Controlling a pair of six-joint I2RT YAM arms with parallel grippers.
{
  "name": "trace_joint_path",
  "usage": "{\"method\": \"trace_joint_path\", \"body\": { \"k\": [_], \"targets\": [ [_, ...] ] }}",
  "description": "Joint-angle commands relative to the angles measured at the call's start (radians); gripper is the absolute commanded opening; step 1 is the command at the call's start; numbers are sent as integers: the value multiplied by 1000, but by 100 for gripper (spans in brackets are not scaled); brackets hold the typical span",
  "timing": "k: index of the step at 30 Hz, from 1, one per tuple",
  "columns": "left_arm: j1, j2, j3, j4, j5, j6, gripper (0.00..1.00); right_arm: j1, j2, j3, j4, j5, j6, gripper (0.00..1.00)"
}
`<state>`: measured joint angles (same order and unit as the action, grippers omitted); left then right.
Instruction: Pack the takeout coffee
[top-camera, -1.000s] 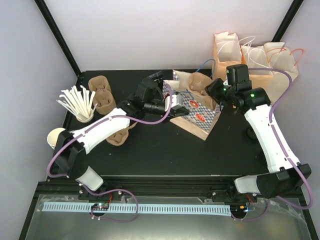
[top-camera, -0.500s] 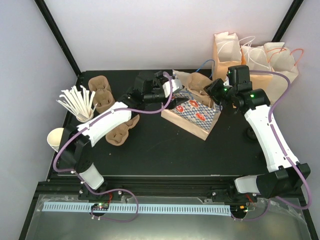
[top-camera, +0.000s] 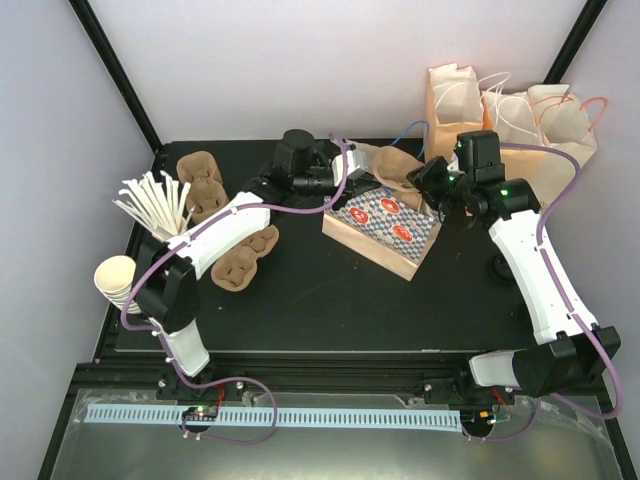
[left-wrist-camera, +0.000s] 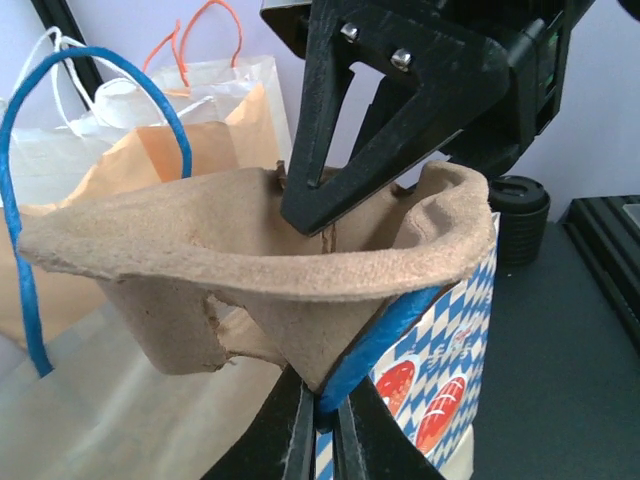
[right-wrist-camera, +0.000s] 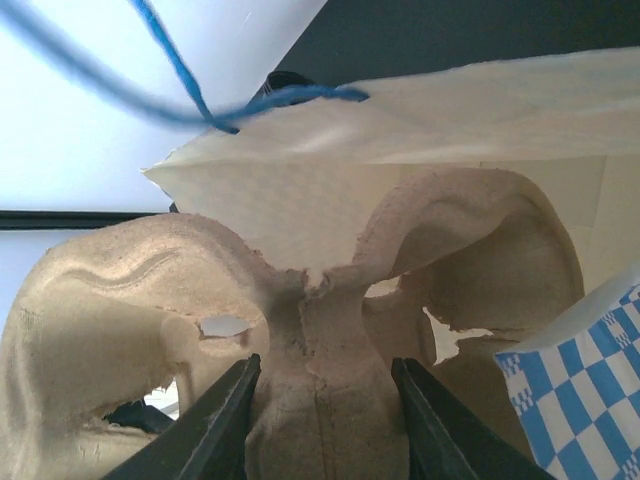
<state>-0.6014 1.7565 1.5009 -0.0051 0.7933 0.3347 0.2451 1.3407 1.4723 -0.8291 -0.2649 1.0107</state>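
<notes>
Brown moulded pulp fills the mouth of the checked bag (top-camera: 385, 225): a pulp carrier (left-wrist-camera: 270, 240) sits half inside it. A second ago the bag stood more upright. Now it lies flatter on the worktop (top-camera: 330, 300), printed face up, and the left gripper (left-wrist-camera: 325, 425) has moved toward the far edge, taking the bag's blue handle with it. Its fingers are pressed together on that blue handle, just under the carrier. The right gripper (right-wrist-camera: 325, 420) pinches the carrier's middle rib from above, in the same place as before.

To my eye this means the carrier is being seated while the bag is held in place, so the packing proper has not begun. The takeout coffee (left-wrist-camera: 517, 215) stands lidded on the worktop beyond the bag, on the right arm's side, touching neither gripper nor the bag.

By count there is one coffee and one checked bag. I see three carriers in all: the one in the bag, a second carrier (top-camera: 200, 185) at the far left and a third carrier (top-camera: 245, 262) under the left arm. Three plain paper bags (top-camera: 510, 115) stand at the far right corner. There is one stack of cream cups (top-camera: 115, 275) and one bunch of white stirrers (top-camera: 150, 200), too many to count.
</notes>
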Motion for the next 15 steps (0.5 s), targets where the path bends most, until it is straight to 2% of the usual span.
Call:
{"method": "trace_joint_path", "body": {
  "k": [1, 15],
  "targets": [
    [-1, -27, 10, 13, 94, 3, 2, -38, -23, -22, 37, 47, 32, 37],
    [-25, -174, -205, 126, 101, -66, 1, -77, 4, 9, 38, 24, 9, 37]
  ]
}}
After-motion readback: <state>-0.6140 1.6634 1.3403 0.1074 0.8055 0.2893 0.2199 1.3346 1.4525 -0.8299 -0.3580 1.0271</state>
